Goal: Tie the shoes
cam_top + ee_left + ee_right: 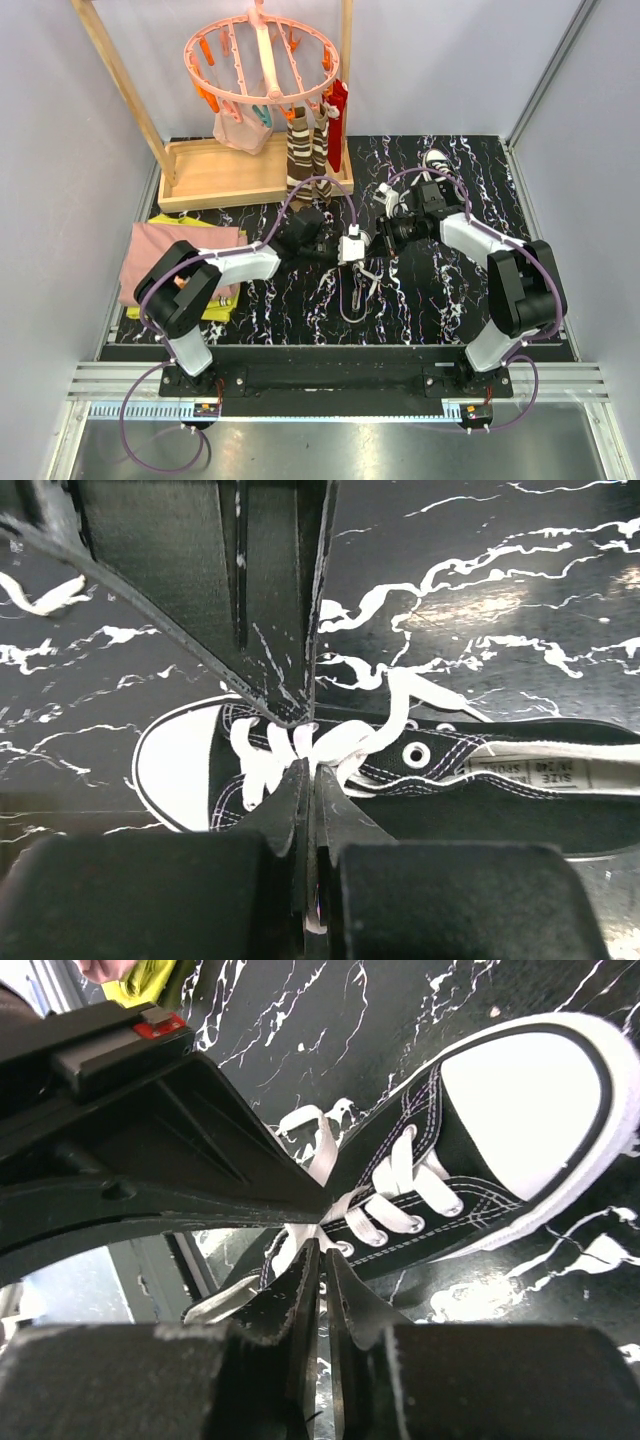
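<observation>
One black shoe (352,246) with a white toe cap sits mid-table between both grippers. In the left wrist view the shoe (180,770) points left; in the right wrist view its toe cap (535,1090) points up right. My left gripper (340,250) (312,768) is shut on a white lace (345,745) at the top eyelets. My right gripper (373,240) (322,1245) is shut on the lace (345,1205) from the opposite side, tip to tip with the left. Loose lace ends (356,292) trail toward the near edge. The second shoe (434,160) lies at the back right.
A wooden rack with a pink peg hanger (262,55) stands at the back left, with brown striped socks (305,150) and a red sock (337,110) hanging. Its wooden base (225,175) lies below. Pink cloth (175,255) and yellow cloth (215,305) lie at the left.
</observation>
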Action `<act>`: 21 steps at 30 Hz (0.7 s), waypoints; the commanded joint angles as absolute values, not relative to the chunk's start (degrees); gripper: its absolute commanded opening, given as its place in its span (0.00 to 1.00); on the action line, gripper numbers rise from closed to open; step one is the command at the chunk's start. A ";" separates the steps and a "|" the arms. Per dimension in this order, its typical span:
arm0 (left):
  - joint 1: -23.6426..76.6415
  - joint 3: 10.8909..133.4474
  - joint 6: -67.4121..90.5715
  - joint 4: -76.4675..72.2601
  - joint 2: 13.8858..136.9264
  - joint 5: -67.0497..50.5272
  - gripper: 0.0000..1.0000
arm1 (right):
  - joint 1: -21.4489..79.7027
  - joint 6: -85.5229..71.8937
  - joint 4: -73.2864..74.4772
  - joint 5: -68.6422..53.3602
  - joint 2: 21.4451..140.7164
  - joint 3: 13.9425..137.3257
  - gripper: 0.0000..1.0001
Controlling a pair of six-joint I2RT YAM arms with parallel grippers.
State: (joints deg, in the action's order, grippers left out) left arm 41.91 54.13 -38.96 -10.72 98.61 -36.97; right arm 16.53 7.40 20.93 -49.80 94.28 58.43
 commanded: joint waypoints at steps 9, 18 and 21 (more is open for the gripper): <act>45.70 43.69 -40.08 -37.34 94.66 -25.06 0.00 | 16.44 3.78 20.30 -53.96 94.31 58.71 0.24; 47.37 40.78 -34.46 -49.21 96.06 -17.67 0.00 | 16.35 3.43 20.13 -53.96 93.16 56.34 0.13; 47.81 40.43 -33.05 -51.50 96.50 -16.61 0.00 | 16.35 2.90 19.51 -54.14 92.99 55.72 0.14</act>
